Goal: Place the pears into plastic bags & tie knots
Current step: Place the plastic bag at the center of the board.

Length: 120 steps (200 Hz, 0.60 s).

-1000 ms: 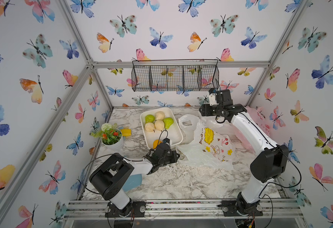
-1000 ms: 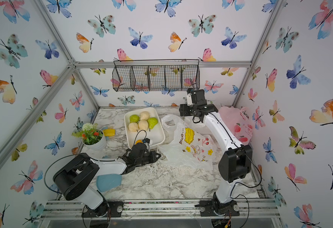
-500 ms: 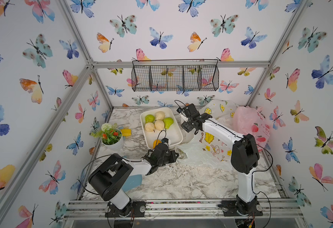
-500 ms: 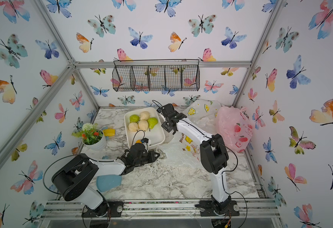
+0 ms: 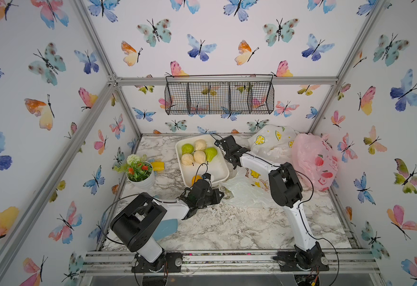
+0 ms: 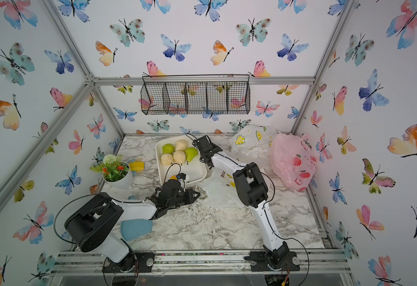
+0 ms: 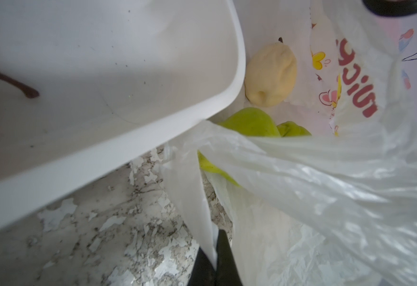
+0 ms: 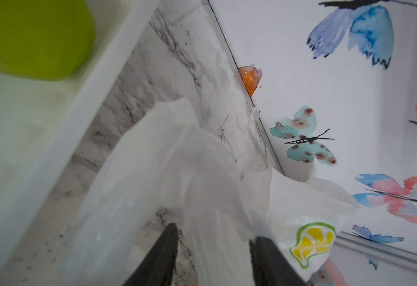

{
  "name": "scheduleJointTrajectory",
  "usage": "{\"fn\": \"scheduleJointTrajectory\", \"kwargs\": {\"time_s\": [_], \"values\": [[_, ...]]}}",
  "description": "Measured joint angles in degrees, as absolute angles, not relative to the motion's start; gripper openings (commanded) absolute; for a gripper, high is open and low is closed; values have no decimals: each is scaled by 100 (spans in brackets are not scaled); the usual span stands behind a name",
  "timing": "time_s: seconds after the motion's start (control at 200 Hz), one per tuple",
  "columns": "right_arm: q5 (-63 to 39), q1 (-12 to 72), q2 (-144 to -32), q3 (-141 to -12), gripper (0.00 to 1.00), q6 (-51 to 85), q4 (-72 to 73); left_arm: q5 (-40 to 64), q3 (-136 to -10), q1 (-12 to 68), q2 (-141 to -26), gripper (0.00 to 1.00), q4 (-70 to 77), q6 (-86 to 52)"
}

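Marble tabletop [image 5: 227, 230] lies under both arms. Our right gripper [image 8: 212, 235] has swung in from above the bunny bag [image 5: 247, 193]. It now stands half open astride the bag's far rim, beside the tray [image 5: 217, 170], pinching nothing yet as far as we see. Our left gripper [image 7: 217, 237] stays clamped on the near handle. Three pears [image 7: 270, 74] lie inside the bag and six wait in the tray. We judge knotting comes next.
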State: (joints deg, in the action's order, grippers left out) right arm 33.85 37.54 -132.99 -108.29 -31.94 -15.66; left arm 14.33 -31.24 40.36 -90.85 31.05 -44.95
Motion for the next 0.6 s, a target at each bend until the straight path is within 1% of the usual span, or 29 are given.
{"fn": "scheduleJointTrajectory", "kwargs": {"time_s": [0.04, 0.055, 0.185, 0.39, 0.501, 0.601], "values": [[3269, 3754, -13235, -10748, 5, -3138, -1393, 1428, -3094, 4027, -9061, 0, 3103, -4462], [3229, 3754, -13207, -10707, 3, -3068, -1334, 1426, -3081, 4023, -9048, 0, 3103, -4451], [2665, 3732, -12512, -9904, 3, -2648, -790, 1232, -2995, 4023, -8785, 0, 3079, -4165], [1343, 3389, -10632, -8431, 3, -1433, 327, 644, -3127, 4064, -8125, 0, 2915, -3481], [1024, 3153, -9813, -7909, 3, -1000, 882, 355, -3371, 4101, -7754, 0, 2703, -3100], [873, 3039, -9295, -7496, 3, -709, 1149, 178, -3649, 4104, -7443, 0, 2429, -2781]]}}
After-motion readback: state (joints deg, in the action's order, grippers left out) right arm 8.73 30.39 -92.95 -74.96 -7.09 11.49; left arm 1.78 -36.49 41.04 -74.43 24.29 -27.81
